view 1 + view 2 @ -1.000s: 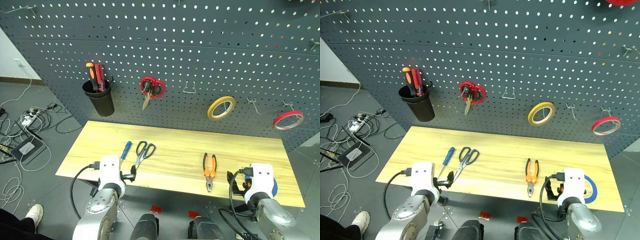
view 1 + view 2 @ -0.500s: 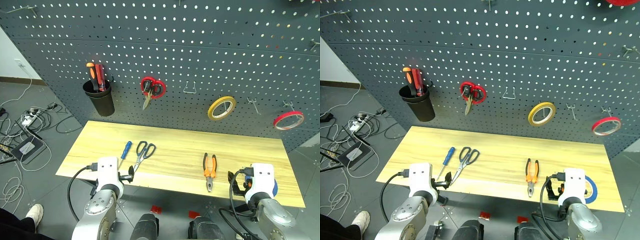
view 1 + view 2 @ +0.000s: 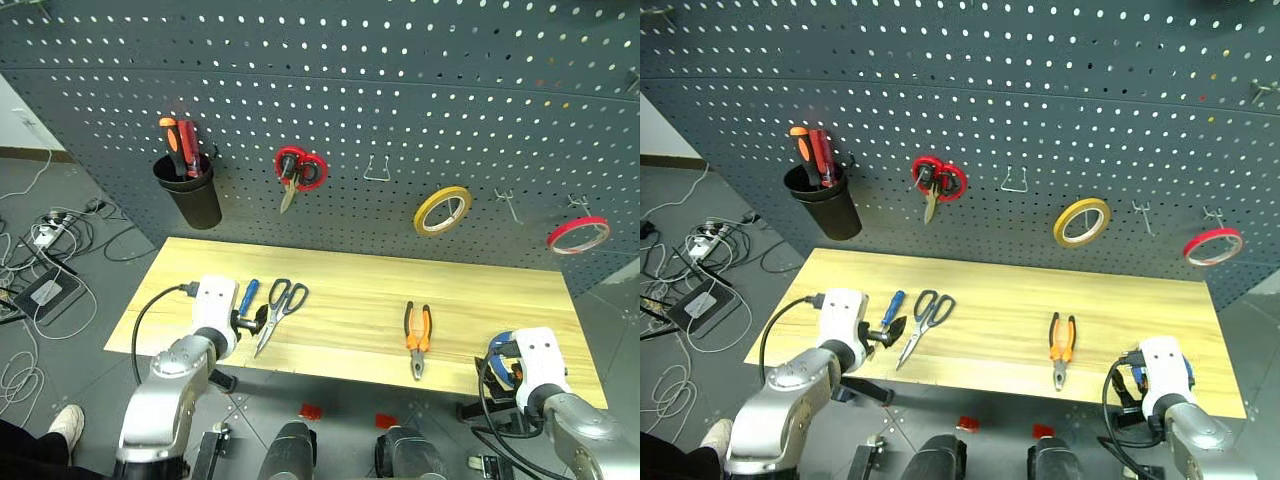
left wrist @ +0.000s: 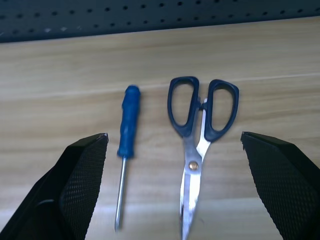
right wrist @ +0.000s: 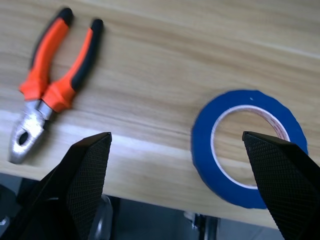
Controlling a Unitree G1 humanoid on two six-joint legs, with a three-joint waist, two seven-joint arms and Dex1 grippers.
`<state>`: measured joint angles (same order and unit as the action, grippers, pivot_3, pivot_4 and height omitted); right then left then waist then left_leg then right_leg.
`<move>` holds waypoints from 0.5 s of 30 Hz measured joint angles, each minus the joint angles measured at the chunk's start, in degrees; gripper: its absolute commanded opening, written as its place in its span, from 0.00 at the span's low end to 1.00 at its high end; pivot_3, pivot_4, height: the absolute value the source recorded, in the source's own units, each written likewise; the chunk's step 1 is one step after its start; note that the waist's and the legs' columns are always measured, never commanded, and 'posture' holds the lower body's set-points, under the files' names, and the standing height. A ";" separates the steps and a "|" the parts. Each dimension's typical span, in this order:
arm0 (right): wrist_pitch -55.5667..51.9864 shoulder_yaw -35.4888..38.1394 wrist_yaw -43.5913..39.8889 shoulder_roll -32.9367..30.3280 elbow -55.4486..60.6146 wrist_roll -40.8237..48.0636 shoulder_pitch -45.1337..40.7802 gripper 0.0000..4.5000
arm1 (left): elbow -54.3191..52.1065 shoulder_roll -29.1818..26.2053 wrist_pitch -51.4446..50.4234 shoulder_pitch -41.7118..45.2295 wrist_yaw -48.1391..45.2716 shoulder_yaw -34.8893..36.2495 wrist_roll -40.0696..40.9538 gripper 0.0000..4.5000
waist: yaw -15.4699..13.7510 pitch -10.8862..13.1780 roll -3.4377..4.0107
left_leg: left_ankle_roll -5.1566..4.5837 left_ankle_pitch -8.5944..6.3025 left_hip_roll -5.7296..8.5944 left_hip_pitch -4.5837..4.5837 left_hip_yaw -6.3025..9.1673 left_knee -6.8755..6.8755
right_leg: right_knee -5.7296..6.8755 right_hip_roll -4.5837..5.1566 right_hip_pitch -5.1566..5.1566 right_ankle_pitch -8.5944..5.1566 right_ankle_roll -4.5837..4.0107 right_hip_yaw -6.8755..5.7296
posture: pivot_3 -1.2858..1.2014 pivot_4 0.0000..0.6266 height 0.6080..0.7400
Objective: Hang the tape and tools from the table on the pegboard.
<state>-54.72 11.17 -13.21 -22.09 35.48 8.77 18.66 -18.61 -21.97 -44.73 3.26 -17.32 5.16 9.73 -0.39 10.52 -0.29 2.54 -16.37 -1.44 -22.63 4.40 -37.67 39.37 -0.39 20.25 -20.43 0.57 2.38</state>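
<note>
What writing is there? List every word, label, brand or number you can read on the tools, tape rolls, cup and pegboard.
None: no readable text in any view.
The blue tape, pliers, dark blue scissors and blue screwdriver show no markings.
The pegboard, black cup, yellow roll and red roll carry no lettering that can be made out.

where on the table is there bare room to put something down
The widest bare patch on the table lies between the dark-blue scissors and the pliers. It is crowded at the left, where the screwdriver lies beside the scissors.
</note>
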 measured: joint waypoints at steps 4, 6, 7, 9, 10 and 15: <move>-1.83 0.50 -1.42 -1.19 -1.09 1.24 -2.44 1.00 | 6.89 -2.08 4.60 8.19 -7.78 -4.14 0.71 1.00 | 0.29 0.82 -0.09 | 0.06 0.03 0.02 -0.19 -0.02 -0.04 | -0.23 0.08 0.01 0.01 0.02 -0.04 | 0.52 0.42 1.00; -2.68 0.54 -1.75 -1.69 -1.63 1.50 -3.25 1.00 | 10.08 -2.15 6.95 12.01 -11.99 -7.10 1.13 1.00 | 0.38 1.15 -0.10 | 0.17 0.10 0.04 -0.23 -0.14 -0.06 | -0.32 0.09 -0.02 0.01 0.02 -0.04 | 0.51 0.45 1.00; -3.30 0.60 -1.76 -1.88 -1.93 1.52 -4.01 1.00 | 11.39 -2.06 7.99 13.86 -14.14 -8.65 1.45 1.00 | 0.47 1.56 -0.14 | 0.17 0.10 0.04 -0.26 -0.21 -0.08 | -0.34 0.09 -0.02 0.01 0.02 -0.01 | 0.51 0.46 1.00; -4.58 0.85 -1.81 -2.16 -1.96 1.63 -4.93 1.00 | 13.06 -1.51 9.74 16.89 -18.40 -11.81 1.88 1.00 | 0.58 2.39 -0.13 | 0.17 0.10 0.03 -0.31 -0.29 -0.10 | -0.36 0.09 -0.01 0.01 0.02 0.01 | 0.50 0.48 1.00; -5.29 1.03 -1.86 -2.29 -1.93 1.68 -5.24 1.00 | 13.58 -1.12 10.41 18.00 -20.50 -13.34 2.42 1.00 | 0.69 2.79 -0.12 | 0.16 0.09 0.02 -0.34 -0.33 -0.12 | -0.36 0.09 -0.01 0.01 0.02 0.02 | 0.50 0.49 1.00; -10.10 2.53 -1.73 -2.33 -1.64 2.88 -6.66 1.00 | 15.88 0.35 11.81 22.82 -31.73 -19.08 5.70 1.00 | 1.06 4.03 -0.12 | 0.13 0.08 -0.12 -0.51 -0.61 -0.15 | -0.33 0.00 0.00 0.01 0.02 0.03 | 0.50 0.55 1.00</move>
<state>-64.82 13.70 -14.94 -24.43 33.84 11.65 12.00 -2.73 -21.62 -32.92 26.08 -49.04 -13.92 15.43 0.67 14.55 -0.41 2.67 -16.30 -1.56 -23.13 3.78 -37.82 39.05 -0.39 20.25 -20.42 0.59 2.41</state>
